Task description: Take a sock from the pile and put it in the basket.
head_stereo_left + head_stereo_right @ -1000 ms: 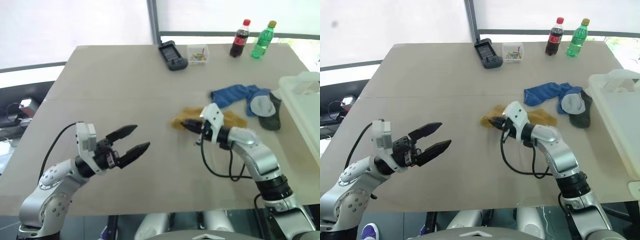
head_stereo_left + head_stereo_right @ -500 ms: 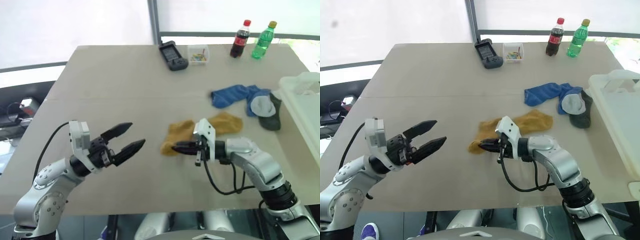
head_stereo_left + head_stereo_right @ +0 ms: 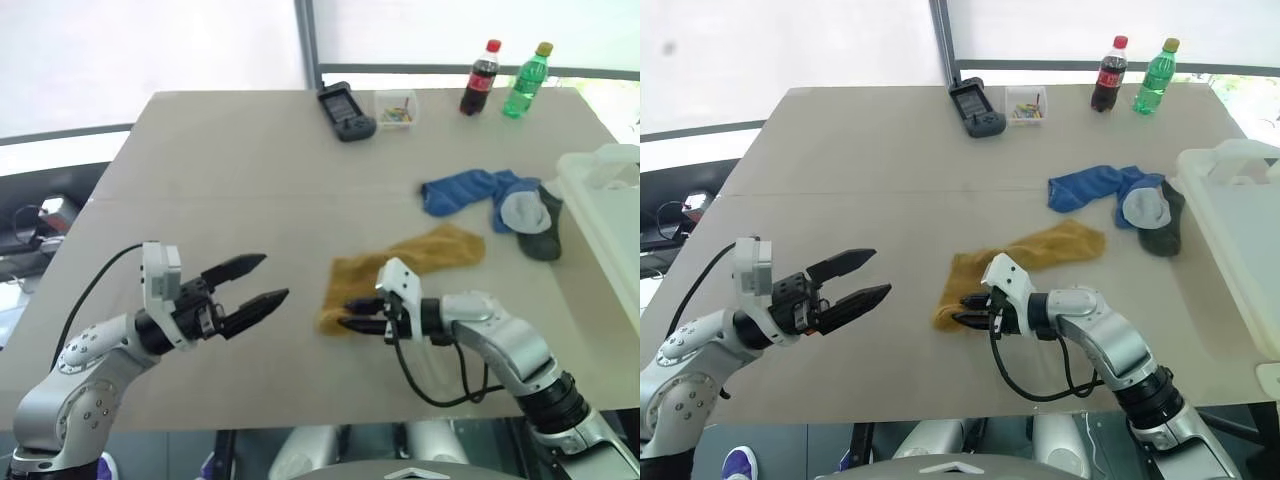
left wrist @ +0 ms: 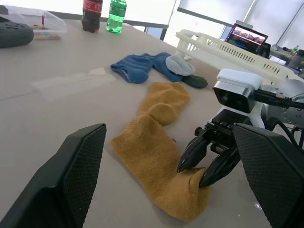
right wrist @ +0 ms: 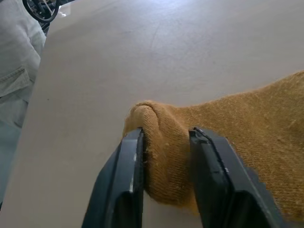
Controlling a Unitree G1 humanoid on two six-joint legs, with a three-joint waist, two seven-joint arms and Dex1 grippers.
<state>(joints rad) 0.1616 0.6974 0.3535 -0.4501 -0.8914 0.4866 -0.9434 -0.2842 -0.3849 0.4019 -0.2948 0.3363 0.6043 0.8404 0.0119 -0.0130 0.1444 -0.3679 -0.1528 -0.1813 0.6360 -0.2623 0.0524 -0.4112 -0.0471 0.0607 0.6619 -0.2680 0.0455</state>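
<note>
I have the broad beige table (image 3: 230,170) under both arms. On its right side sits the big whitish translucent plastic basket (image 3: 600,200) with its rounded rim, well apart from the sock I am working.

My left arm's two-fingered black gripper (image 3: 255,282) hangs above the table on the left, roughly level, its fingers spread wide with nothing between them.

My right arm's black gripper (image 3: 352,315) lies low near the front of the table, pointing left. Its fingers stand partly apart with the bunched near end of the mustard-yellow knitted sock (image 3: 400,265) between them; in the right wrist view the fabric bulges up in the gap and touches both fingers (image 5: 124,185), but the gripper is opening and letting go of that fold. The rest of that sock lies stretched flat on the table, running back and to the right.

What is left of the pile lies beyond it, near the basket: a blue fabric sock (image 3: 465,190), crumpled, and touching its right end a dark grey sock with a light grey patch (image 3: 530,215).

At the far edge stand a green plastic bottle (image 3: 526,80) and a dark cola bottle with a red cap (image 3: 480,77), a small clear box of coloured bits (image 3: 396,108), and a dark handheld controller (image 3: 345,111) just beside the box.
</note>
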